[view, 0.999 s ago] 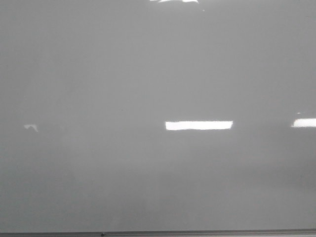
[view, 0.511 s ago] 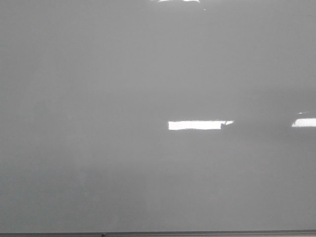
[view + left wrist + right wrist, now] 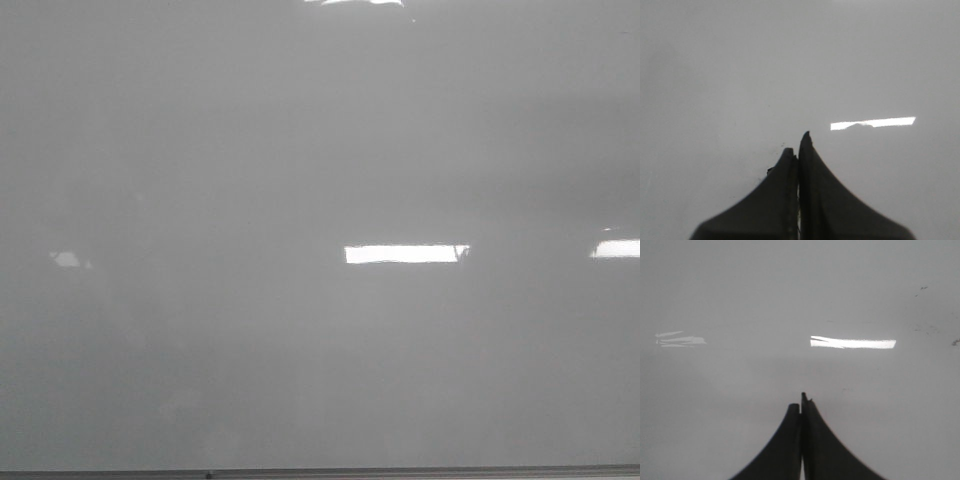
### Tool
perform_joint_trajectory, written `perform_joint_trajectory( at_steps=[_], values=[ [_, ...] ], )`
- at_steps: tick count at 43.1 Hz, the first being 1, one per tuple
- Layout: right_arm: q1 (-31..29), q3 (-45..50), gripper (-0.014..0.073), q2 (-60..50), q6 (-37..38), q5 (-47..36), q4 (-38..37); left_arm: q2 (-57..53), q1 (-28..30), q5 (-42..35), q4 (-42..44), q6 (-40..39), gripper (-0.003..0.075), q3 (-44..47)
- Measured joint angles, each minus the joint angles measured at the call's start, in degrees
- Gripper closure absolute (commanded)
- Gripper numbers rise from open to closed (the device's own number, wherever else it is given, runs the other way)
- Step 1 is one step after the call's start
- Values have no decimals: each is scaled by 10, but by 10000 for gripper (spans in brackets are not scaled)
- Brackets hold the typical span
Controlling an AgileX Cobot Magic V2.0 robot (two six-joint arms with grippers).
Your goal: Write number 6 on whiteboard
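Note:
The whiteboard (image 3: 300, 150) is a glossy pale grey board that fills the front view, with a thin dark edge along its lower side. No drawn number 6 shows on it in any view. Neither gripper appears in the front view. In the left wrist view my left gripper (image 3: 799, 145) is shut, its dark fingers pressed together, nothing visible between them, in front of the whiteboard (image 3: 740, 75). In the right wrist view my right gripper (image 3: 801, 402) is also shut and looks empty, in front of the whiteboard (image 3: 740, 290).
Bright rectangular light reflections (image 3: 405, 254) lie on the board, another at the right edge (image 3: 617, 248). A few small dark specks (image 3: 922, 289) mark the board in the right wrist view. The dark bottom edge (image 3: 320, 472) runs along the frame's foot.
The faint reflection at the board's left faded half a second ago and shows again now, more blurred. The central bright reflection shifted slightly to the right.

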Motion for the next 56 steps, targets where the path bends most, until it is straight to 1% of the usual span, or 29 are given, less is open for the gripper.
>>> perform_joint_trajectory(
  at_steps=[3,4,6,7,8,10,12,15,19,25,30,35,41,45,49,56],
  values=[
    [0,0,358,0,0,2,0,1,0,0,0,0,451,0],
    [0,0,270,0,0,3,0,1,0,0,0,0,395,0],
    [0,0,138,0,0,5,0,1,0,0,0,0,272,0],
    [0,0,79,0,0,7,0,1,0,0,0,0,241,0],
    [0,0,10,0,0,9,0,1,0,0,0,0,191,0],
    [0,0,-71,0,0,11,0,1,0,0,0,0,141,0],
    [0,0,-63,0,0,13,0,1,0,0,0,0,123,0],
    [0,0,-47,0,0,13,0,1,0,-1,0,0,125,0],
    [0,0,-47,0,0,15,0,1,0,-1,0,0,125,0],
    [0,0,-47,0,0,15,0,43,4,14,-8,0,134,-2],
    [0,0,-47,0,0,16,0,125,23,24,-11,-25,134,-12],
    [0,0,-47,0,0,17,0,223,61,24,-13,-51,134,-39],
    [0,0,-47,0,0,18,0,339,89,20,-30,-55,134,-69],
    [0,0,-47,0,0,18,0,408,89,18,-44,-58,134,-79],
    [0,0,-47,0,0,18,0,475,77,3,-50,-58,134,-84],
    [0,0,-47,0,0,18,0,569,55,-71,-53,-59,134,-87]
  ],
)
